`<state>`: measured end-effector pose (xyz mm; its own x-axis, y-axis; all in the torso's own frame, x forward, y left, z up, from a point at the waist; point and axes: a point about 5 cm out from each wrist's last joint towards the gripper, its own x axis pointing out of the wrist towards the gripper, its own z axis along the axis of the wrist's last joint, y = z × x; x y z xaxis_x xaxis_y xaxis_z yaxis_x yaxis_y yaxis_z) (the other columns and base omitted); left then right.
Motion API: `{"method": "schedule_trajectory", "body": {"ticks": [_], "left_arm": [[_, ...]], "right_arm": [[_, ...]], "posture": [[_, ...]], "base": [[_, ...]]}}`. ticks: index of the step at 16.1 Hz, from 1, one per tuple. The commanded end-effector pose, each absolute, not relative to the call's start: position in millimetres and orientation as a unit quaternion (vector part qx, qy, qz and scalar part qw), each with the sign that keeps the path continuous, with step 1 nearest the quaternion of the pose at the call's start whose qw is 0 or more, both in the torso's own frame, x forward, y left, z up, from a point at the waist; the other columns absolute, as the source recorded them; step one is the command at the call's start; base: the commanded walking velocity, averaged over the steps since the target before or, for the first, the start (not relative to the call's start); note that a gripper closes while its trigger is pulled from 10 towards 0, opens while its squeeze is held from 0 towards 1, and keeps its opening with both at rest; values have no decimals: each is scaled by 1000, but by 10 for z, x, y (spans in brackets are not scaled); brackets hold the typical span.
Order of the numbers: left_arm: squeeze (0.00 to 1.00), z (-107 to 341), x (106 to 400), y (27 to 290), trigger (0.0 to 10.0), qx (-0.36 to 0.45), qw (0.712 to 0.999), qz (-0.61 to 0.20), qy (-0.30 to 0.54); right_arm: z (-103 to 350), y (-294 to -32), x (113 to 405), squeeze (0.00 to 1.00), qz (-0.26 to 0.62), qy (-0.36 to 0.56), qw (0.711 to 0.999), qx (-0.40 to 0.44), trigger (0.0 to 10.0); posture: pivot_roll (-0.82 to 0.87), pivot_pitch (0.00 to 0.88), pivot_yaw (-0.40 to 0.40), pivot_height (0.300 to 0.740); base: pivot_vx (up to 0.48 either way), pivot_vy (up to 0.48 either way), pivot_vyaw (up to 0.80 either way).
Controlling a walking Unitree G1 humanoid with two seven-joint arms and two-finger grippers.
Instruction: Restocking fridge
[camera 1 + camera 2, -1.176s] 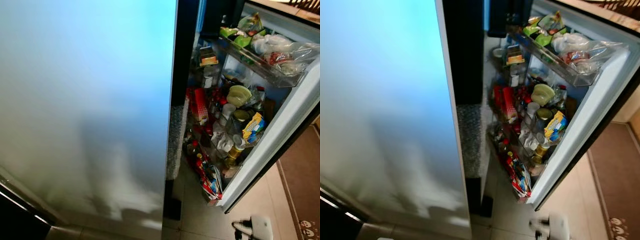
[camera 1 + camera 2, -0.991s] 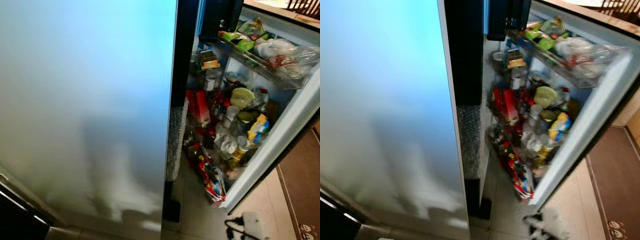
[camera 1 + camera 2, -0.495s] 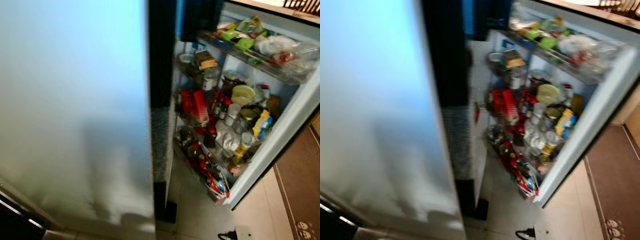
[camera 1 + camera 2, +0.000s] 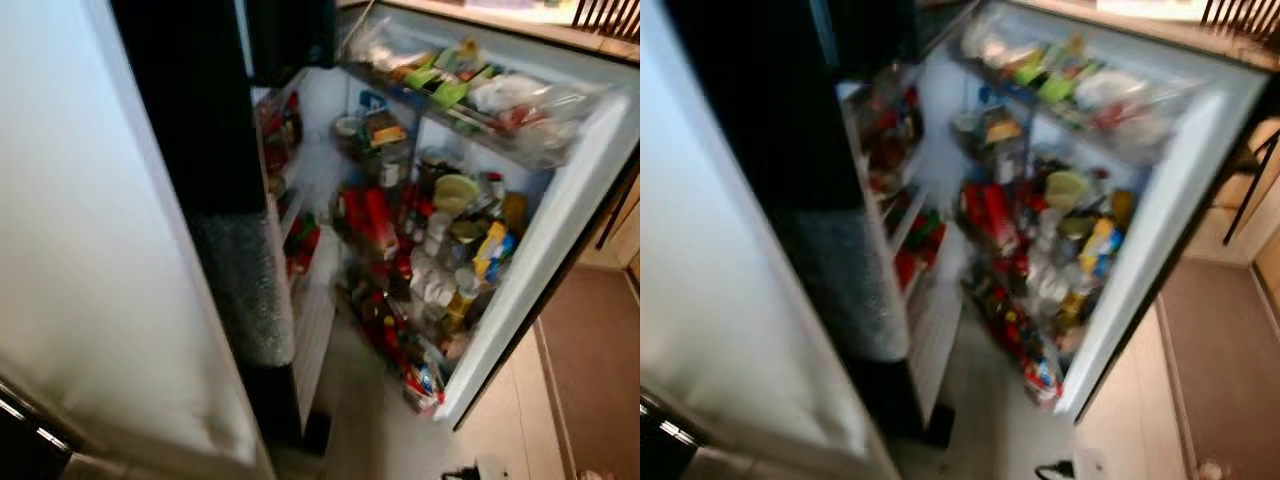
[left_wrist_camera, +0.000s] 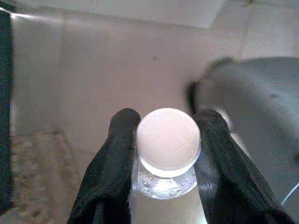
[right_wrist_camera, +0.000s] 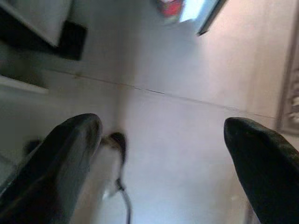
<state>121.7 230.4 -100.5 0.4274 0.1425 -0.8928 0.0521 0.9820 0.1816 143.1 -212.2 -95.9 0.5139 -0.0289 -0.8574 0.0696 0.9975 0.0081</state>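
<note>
The fridge stands open before me: its right door (image 4: 560, 210) is swung wide, with door shelves (image 4: 450, 100) crammed with jars, bottles and bags. Inner shelves (image 4: 285, 180) with red items show behind the dark edge of the shut left door (image 4: 80, 250). In the left wrist view my left gripper (image 5: 166, 140) is shut on a clear bottle with a white cap (image 5: 168, 140), held above the tiled floor. My right gripper (image 6: 163, 140) stands open over the floor, nothing between its fingers.
A tiled floor (image 4: 380, 420) lies in front of the fridge. A brown mat (image 4: 590, 350) lies to the right. A black cable (image 6: 122, 196) runs over the floor in the right wrist view. Chair legs (image 4: 1240, 190) show at the far right.
The view has swung to the right and blurred, so the camera has moved. More of the fridge's inside shelves show now, and the left door takes up less of the picture.
</note>
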Motion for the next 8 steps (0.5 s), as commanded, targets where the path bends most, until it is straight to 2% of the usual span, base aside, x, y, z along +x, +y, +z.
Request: {"method": "schedule_trajectory", "body": {"ticks": [1,7,8], "left_arm": [[0,-997,1191,2373,10000,102,836,29,539],[0,-997,1191,2373,10000,102,836,29,539],[0,-998,1170,2394,10000,110,832,24,543]], "right_arm": [[-952,-2054,1478,0,-21,486,874,24,10000],[-952,-2055,1478,0,-20,485,874,24,10000],[-732,-2295,1807,0,-79,389,916,55,10000]], "posture": [[-13,0,-7,740],[-13,0,-7,740],[-23,0,4,740]], "base": [[0,-458,0],[0,-458,0],[0,0,0]]}}
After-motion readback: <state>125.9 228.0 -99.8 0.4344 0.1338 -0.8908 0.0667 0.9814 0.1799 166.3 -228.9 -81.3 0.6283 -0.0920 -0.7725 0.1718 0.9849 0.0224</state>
